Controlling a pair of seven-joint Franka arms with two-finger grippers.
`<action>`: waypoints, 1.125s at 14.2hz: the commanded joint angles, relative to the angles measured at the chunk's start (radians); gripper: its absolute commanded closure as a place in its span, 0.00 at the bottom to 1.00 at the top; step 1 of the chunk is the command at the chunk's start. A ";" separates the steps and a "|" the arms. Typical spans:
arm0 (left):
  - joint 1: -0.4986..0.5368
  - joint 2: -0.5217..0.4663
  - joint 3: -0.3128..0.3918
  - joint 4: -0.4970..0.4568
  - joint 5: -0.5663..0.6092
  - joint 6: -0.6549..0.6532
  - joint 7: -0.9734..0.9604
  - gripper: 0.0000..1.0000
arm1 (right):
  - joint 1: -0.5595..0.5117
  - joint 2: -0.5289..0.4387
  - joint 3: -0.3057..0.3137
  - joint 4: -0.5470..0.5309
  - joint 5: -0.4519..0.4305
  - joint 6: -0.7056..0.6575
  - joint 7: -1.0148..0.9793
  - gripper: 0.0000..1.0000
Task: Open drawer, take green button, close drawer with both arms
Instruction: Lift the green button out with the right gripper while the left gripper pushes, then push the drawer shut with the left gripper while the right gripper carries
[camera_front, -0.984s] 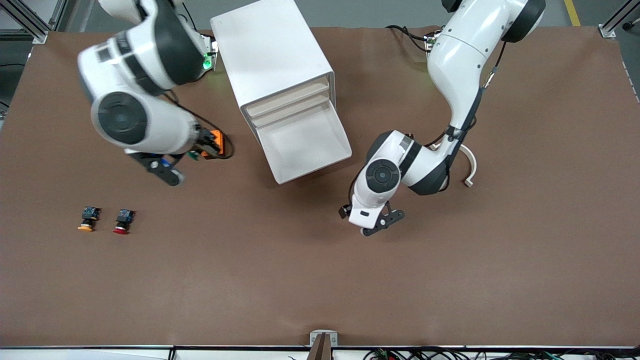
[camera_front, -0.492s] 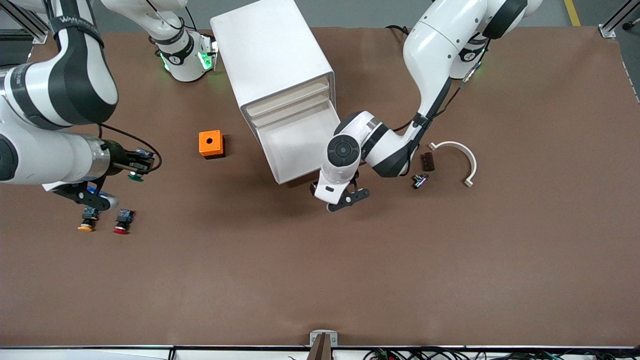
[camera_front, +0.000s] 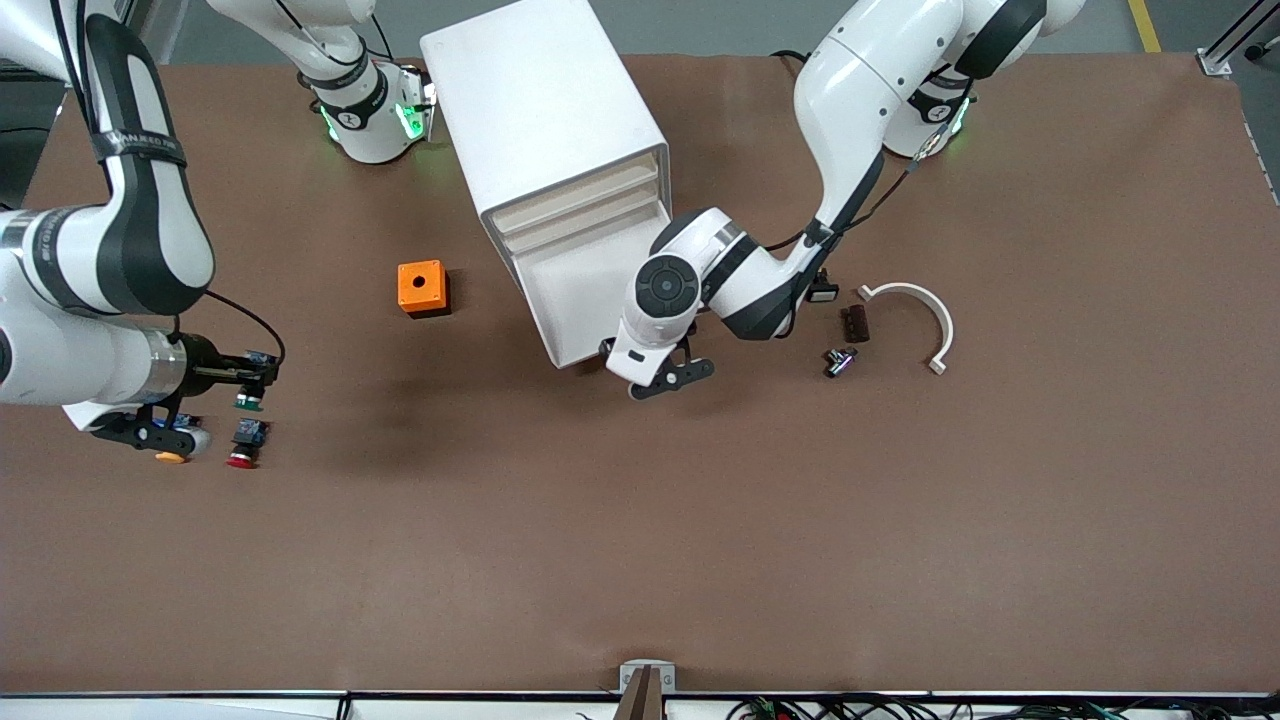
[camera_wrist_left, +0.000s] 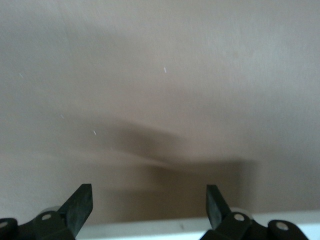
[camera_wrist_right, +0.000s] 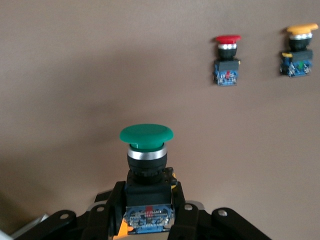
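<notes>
**Ana:** Brown counter (camera_front: 640, 520) fills the scene, with a white cabinet (camera_front: 545, 110) standing at the robots' edge between the two bases. What is open on it?

**Ben:** Its lowest drawer (camera_front: 590, 290) is pulled out toward the front camera, and its white tray shows nothing inside. The pale fronts of the drawers above it sit flush.

**Ana:** And the green button (camera_wrist_right: 146, 150)?

**Ben:** It is in the right pincer (camera_front: 250, 385), which is clamped on the block at the rear of the button, well below the green cap, over the counter at the right arm's end. The right wrist view shows the fingers (camera_wrist_right: 112, 207) pressed against both sides of the bluish rear block.

**Ana:** What lies under that pincer?

**Ben:** A red-capped button (camera_front: 243, 445) and a yellow-capped button (camera_front: 172, 456) lie side by side on the counter, the yellow one partly covered by the arm in the front view. An orange box (camera_front: 421, 287) with a round hole sits between them and the cabinet.

**Ana:** The left pincer (camera_front: 668, 372)?

**Ben:** Its jaws are spread wide and hold nothing. It hangs just beside the drawer's front corner, above bare counter. Toward the left arm's end lie a white curved bracket (camera_front: 925, 315), a small dark block (camera_front: 855, 322) and a small metal part (camera_front: 840, 360).
</notes>
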 joint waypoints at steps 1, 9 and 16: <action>0.000 -0.005 -0.029 -0.024 -0.024 0.020 0.012 0.00 | -0.023 -0.019 0.020 -0.098 -0.038 0.144 -0.033 0.80; -0.050 -0.006 -0.084 -0.048 -0.085 0.030 -0.004 0.00 | -0.044 0.148 0.020 -0.094 -0.103 0.423 -0.033 0.80; -0.113 -0.009 -0.089 -0.050 -0.142 0.043 -0.064 0.00 | -0.054 0.243 0.020 -0.079 -0.157 0.450 -0.031 0.80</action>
